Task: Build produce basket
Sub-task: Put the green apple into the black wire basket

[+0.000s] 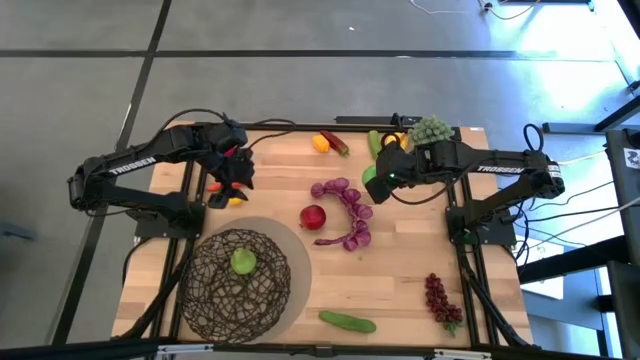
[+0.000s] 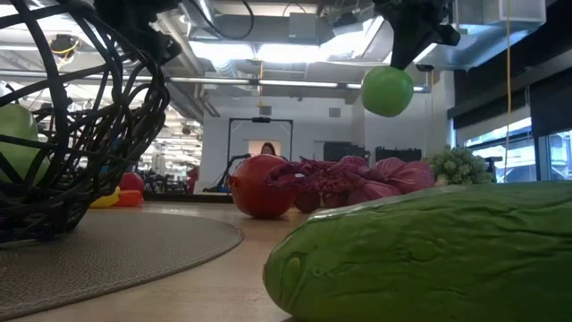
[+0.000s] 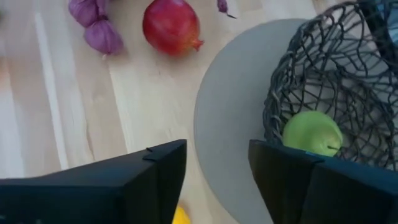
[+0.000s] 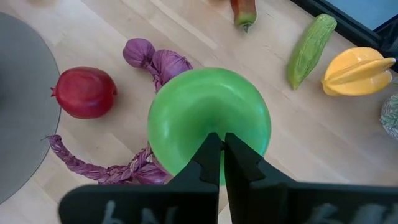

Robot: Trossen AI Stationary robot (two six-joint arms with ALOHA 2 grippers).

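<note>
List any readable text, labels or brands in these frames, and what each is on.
"TROSSEN": white lettering on the left arm, high view.
White lettering on the right arm: too small to read.
White marks on the right gripper body, right wrist view: blurred, unreadable.
Nothing else.

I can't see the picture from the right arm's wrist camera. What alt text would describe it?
The right gripper, shut, holds a bright green round toy apple above the light wooden table. Below lie a red pomegranate-like fruit, a purple braided garlic string, a green cucumber and a yellow starfruit.
</note>
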